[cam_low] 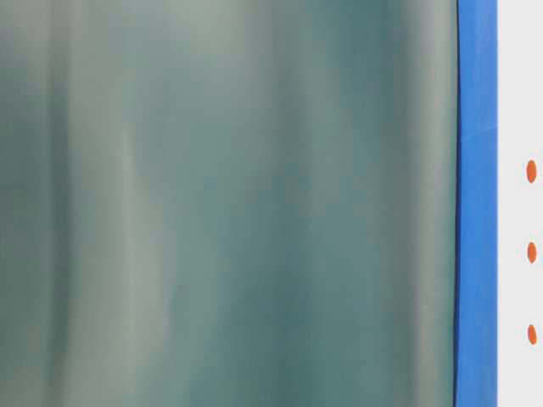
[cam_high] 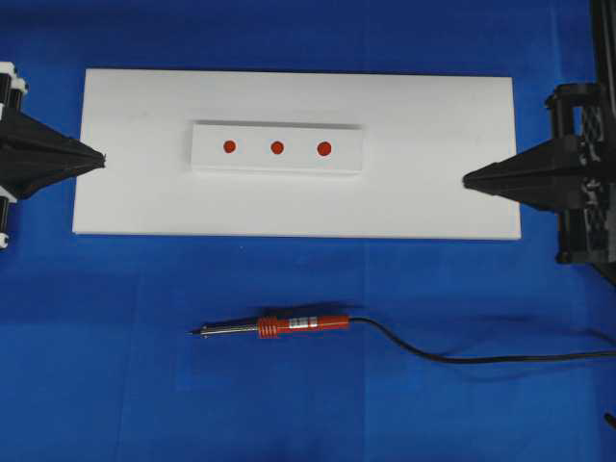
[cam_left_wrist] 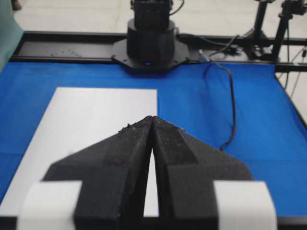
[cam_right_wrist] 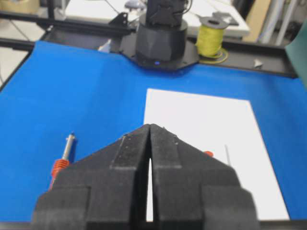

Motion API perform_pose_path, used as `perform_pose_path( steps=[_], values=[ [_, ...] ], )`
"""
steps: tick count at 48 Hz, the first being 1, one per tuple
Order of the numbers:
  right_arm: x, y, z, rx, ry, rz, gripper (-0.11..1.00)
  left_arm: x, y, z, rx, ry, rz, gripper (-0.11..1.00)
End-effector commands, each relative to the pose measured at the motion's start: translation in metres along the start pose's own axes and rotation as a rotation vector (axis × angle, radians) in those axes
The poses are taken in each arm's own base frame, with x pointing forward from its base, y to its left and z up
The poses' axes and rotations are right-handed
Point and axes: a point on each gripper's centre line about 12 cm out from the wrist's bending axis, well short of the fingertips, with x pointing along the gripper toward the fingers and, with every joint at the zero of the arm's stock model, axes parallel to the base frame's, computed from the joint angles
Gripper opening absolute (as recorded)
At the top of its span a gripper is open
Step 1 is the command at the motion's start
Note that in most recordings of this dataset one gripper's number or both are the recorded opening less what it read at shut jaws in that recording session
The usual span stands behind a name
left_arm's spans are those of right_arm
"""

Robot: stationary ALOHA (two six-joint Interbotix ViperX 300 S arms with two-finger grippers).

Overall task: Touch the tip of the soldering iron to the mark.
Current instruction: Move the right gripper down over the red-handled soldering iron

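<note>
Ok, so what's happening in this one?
Nothing is being handled. The soldering iron lies flat on the blue cloth, tip pointing left, cord trailing right. The mark, the middle of three red dots on the white block, is untouched. The left claw and right claw are both shut and empty, at opposite ends of the white board.

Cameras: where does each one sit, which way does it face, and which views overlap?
Overhead: straight down on white board, block, soldering iron; left gripper and right gripper at its sides.
Table-level: mostly blurred green; three red dots at right edge, the mark in the middle; no robot.
Left wrist: over shut fingers, facing opposite arm's base.
Right wrist: likewise; soldering iron at left.
Shared: board in all; iron in overhead and right wrist.
</note>
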Motion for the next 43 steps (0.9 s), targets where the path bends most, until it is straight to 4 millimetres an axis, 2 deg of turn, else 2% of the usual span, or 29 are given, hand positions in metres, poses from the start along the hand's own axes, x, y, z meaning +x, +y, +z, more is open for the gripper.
perform_pose_path(
  steps=[1,5,9,20,22,29,43],
  values=[
    [0.013,0.002,0.009,0.010,-0.003,0.007,-0.05,0.002,0.000,0.002,0.003,-0.003,-0.002,0.00],
    [0.025,0.004,0.009,0.024,0.022,0.011,0.03,0.002,-0.001,0.001,0.004,0.000,-0.004,0.00],
    [0.039,0.007,0.006,0.041,0.056,0.020,0.17,0.002,0.000,0.001,0.003,0.002,-0.002,0.00],
    [0.083,0.020,-0.016,0.100,0.218,0.040,0.83,0.001,0.000,0.001,0.004,0.002,-0.002,0.00],
    [0.090,0.023,-0.022,0.110,0.252,0.043,0.89,0.001,-0.001,0.000,0.004,0.005,-0.004,0.00],
    [0.119,0.034,-0.040,0.148,0.401,0.043,0.85,0.001,0.000,0.000,0.004,0.005,-0.002,0.00],
    [0.164,0.053,-0.072,0.144,0.614,0.039,0.85,0.000,0.000,-0.002,0.004,0.008,-0.002,0.00]
  ],
)
